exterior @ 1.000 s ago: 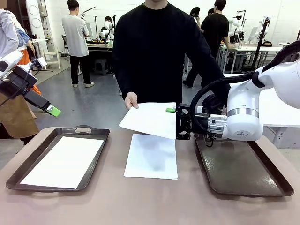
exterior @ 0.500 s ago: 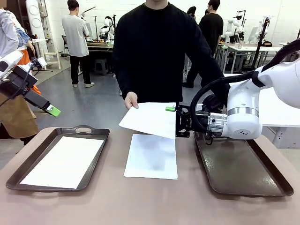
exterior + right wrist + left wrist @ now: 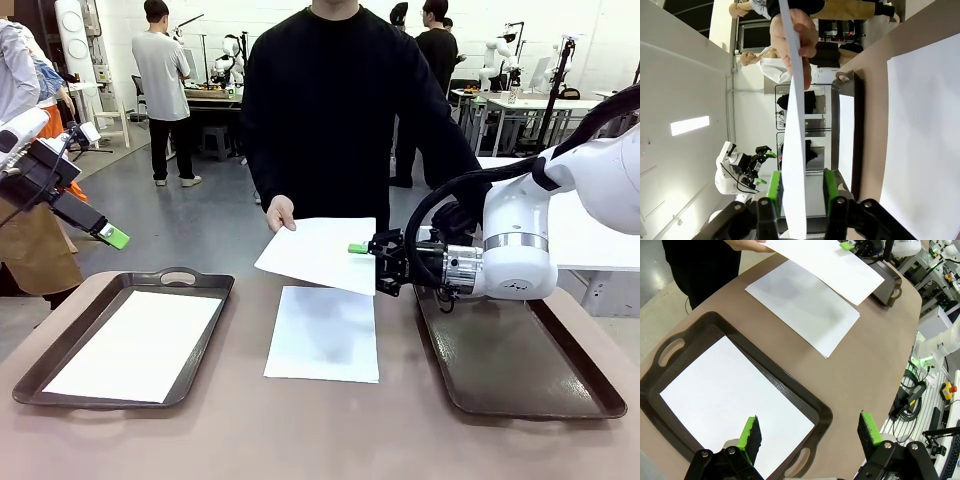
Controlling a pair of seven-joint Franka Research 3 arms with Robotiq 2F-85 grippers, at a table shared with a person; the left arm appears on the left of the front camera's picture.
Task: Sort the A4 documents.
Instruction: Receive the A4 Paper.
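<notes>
A person's hand (image 3: pixel 280 213) holds one white A4 document (image 3: pixel 320 255) tilted above the table's middle. My right gripper (image 3: pixel 362 262) straddles its right edge, one green pad above and one below. In the right wrist view the sheet (image 3: pixel 795 125) runs edge-on between the narrowed jaws (image 3: pixel 801 190), with a slim gap still on one side. A second sheet (image 3: pixel 323 333) lies flat on the table beneath. A third sheet (image 3: pixel 135 345) rests in the left tray (image 3: pixel 60 350). My left gripper (image 3: pixel 105 232) hovers open and empty high at the left, above that tray (image 3: pixel 790 385), its fingers (image 3: pixel 751 432) wide apart.
A bare dark tray (image 3: pixel 510 365) sits at the right under my right arm. The person in black stands at the far edge of the brown table (image 3: pixel 320 430). Other people and workbenches are far behind.
My right gripper's jaws have narrowed around the held sheet's edge, and the upper green pad has come down toward the paper. The left arm and the other sheets have not moved.
</notes>
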